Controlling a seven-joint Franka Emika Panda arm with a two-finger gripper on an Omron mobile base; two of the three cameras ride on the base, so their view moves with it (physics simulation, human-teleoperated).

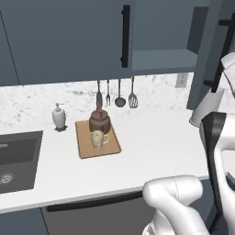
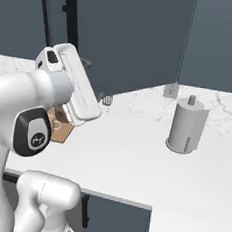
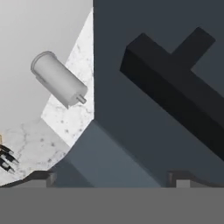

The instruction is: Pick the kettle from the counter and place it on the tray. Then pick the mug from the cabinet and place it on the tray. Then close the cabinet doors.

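With the dark copper kettle (image 1: 99, 120) and cream mug (image 1: 97, 138) sitting on the wooden tray (image 1: 85, 147), the jaws are gaping empty, facing the blue-grey door's (image 3: 131, 87) black bar handle (image 3: 175, 94) just ahead.

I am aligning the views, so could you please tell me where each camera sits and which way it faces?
Left base view: behind the arm's left, facing the white marbled counter, wooden tray, brown kettle; white arm lower right.
Right base view: behind its right, facing the white paper towel roll; arm at left.
Hand view: on the hand, facing the blue-grey cabinet door; fingertips below.
Shared: roll, counter.
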